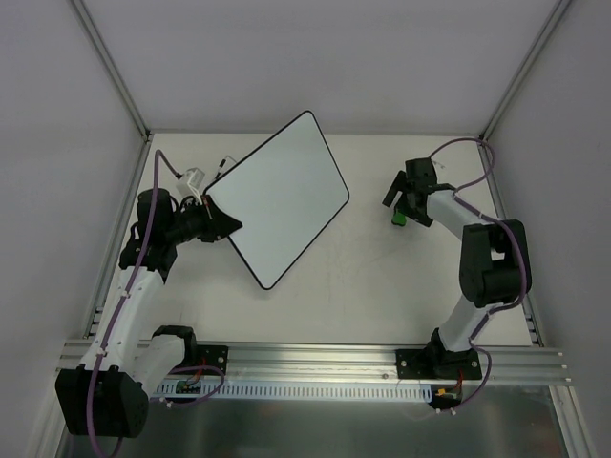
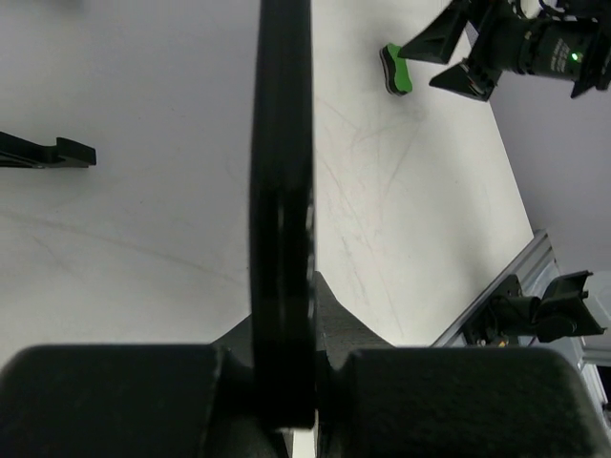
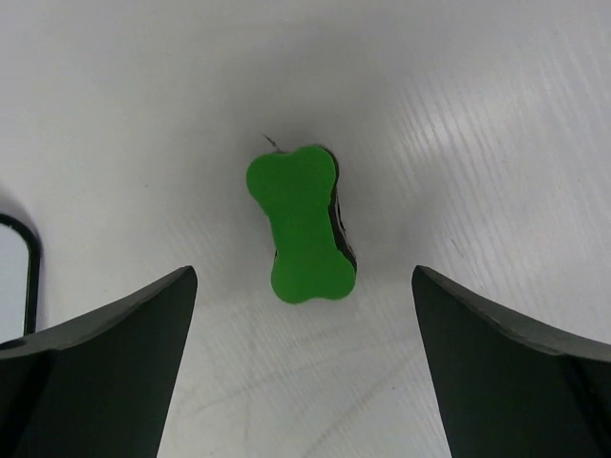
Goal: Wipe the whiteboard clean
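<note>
Green marks the eraser (image 3: 304, 224), which lies flat on the table (image 1: 382, 296) at the right. It sits directly under my right gripper (image 1: 401, 204), centred between the two fingers. The fingers are spread wide, one on each side of the block, and touch nothing. I judge that this placement prepares a straight descent and a grip across the narrow waist of the eraser.

The whiteboard (image 1: 283, 198) is left of centre, turned diagonally to the table edges. My left gripper (image 2: 284, 386) is clamped on its black rim at the corner nearest the left arm. In the left wrist view the rim runs edge-on between the closed fingers. The board looks tilted off the table, but I cannot tell by how much. No writing is visible on the face shown from above. I judge that the corner grip steadies the board so that wiping pressure will not push it away.

Left arm pose: forearm reaching forward and inward, wrist roughly level, fingers pointing right toward the board. Right arm pose: elbow folded high, wrist bent down, camera looking straight at the table.
</note>
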You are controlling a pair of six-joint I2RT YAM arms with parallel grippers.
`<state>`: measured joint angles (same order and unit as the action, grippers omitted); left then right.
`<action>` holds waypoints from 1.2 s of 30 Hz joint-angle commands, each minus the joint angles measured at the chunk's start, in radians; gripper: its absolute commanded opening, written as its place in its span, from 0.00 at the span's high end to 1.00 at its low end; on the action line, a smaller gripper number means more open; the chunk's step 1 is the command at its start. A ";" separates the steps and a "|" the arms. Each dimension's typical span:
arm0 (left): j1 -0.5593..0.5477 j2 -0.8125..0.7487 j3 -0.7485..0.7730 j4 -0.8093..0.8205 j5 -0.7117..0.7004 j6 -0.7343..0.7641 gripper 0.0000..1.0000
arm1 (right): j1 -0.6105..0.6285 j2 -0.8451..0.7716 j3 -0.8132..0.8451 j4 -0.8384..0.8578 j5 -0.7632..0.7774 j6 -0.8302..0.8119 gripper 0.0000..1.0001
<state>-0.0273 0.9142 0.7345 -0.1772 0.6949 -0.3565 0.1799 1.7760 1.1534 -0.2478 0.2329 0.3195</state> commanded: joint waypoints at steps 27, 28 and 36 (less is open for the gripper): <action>-0.008 -0.005 0.166 0.654 -0.390 -0.164 1.00 | -0.002 -0.428 -0.193 -0.004 -0.274 -0.115 0.01; -0.008 0.005 0.172 0.662 -0.393 -0.160 1.00 | -0.002 -0.432 -0.199 -0.002 -0.274 -0.115 0.01; -0.005 0.097 0.256 0.693 -0.463 -0.079 1.00 | -0.002 -0.452 -0.222 0.008 -0.316 -0.120 0.01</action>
<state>-0.0273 1.0252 0.8715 0.2047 0.2737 -0.4633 0.1799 1.3697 0.9398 -0.2604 -0.0475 0.2169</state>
